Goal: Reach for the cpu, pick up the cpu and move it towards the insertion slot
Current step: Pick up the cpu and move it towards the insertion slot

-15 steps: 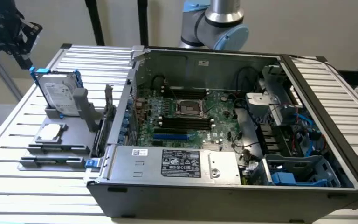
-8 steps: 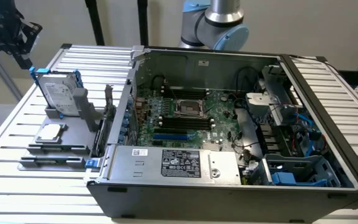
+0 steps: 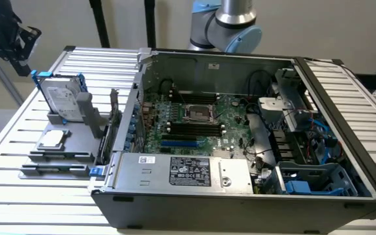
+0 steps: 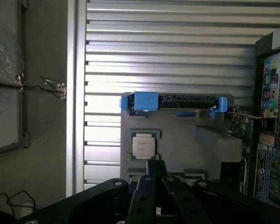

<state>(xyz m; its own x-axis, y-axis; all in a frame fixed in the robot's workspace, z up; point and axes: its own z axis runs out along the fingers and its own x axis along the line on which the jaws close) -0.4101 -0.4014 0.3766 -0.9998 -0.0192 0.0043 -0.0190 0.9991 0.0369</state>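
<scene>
Exterior view: the cpu (image 3: pixel 51 139) lay on a tray (image 4: pixel 177 149) on the slatted table (image 3: pixel 15 125), apart from the insertion slot (image 3: pixel 199 113). The gripper (image 4: pixel 154 170) hung above the cpu; whether it was spread could not be told.

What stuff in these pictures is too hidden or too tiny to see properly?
1. The writing on the cpu: wrist view, too small to read.
2. The inside of the insertion slot: exterior view, too small and dark to show any detail.
3. The robot arm: exterior view, cut off by the top edge.
4. The grey holder under the cpu: wrist view, one edge hidden behind the gripper.
</scene>
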